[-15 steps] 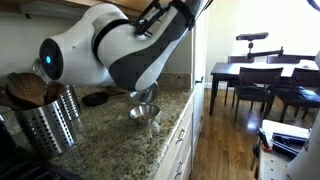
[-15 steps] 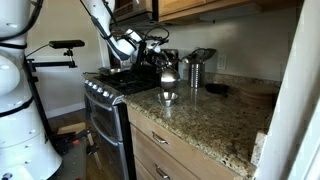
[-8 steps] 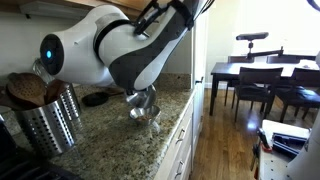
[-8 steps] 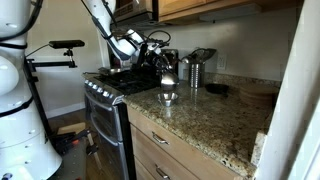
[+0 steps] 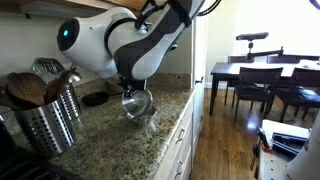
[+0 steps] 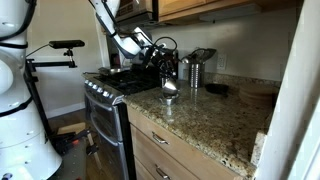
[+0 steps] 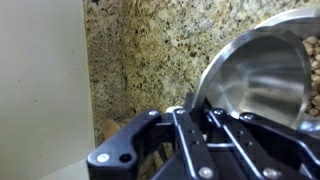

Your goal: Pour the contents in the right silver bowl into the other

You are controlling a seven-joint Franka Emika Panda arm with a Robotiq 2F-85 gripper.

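Note:
My gripper (image 7: 200, 112) is shut on the rim of a silver bowl (image 7: 262, 68) and holds it tilted above the granite counter (image 5: 110, 140). Brownish contents (image 7: 313, 62) show at the bowl's far edge in the wrist view. In both exterior views the held bowl (image 5: 135, 103) (image 6: 170, 86) hangs tipped just above the other silver bowl (image 5: 149, 120) (image 6: 168, 99), which stands on the counter. The gripper itself is visible in both exterior views.
A perforated metal holder with wooden utensils (image 5: 45, 118) stands on the counter beside a dark round object (image 5: 95, 98). A metal canister (image 6: 197, 68) and a stove (image 6: 108, 88) are nearby. The counter edge drops to the floor; a dining table with chairs (image 5: 262, 80) stands beyond.
The arm has swung and rotated, and the held bowl has gone from higher and less tilted to lower and tilted over the other bowl.

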